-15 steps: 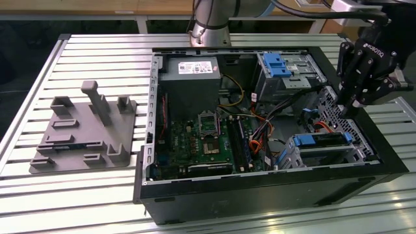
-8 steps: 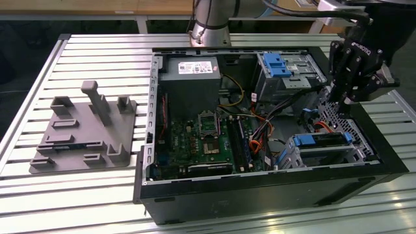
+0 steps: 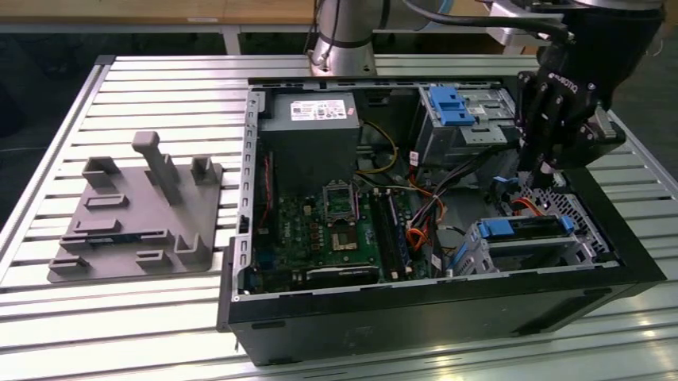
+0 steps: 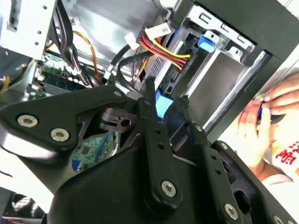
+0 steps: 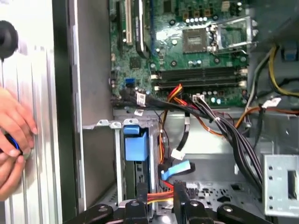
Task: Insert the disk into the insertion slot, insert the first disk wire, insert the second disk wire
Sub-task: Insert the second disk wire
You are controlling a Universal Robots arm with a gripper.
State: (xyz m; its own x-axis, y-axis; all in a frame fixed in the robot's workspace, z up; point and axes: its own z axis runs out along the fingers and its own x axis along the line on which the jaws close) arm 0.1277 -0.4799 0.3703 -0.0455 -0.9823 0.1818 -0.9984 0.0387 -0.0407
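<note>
Since the disk (image 3: 525,228) sits home in the insertion slot (image 3: 580,238), this looks like wire work — the gripper (image 4: 167,91), jaws parted and empty, is beside the blue connector (image 4: 161,105), so I want it squared on the connector's body, not its cable.

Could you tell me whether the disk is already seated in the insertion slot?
Yes, in the exterior view the disk lies inside the insertion slot, blue carrier showing.

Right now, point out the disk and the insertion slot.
disk (image 3: 526,228): exterior view, on its blue carrier edge.
insertion slot (image 3: 475,254): exterior view, on the cage's silver side wall.
</note>
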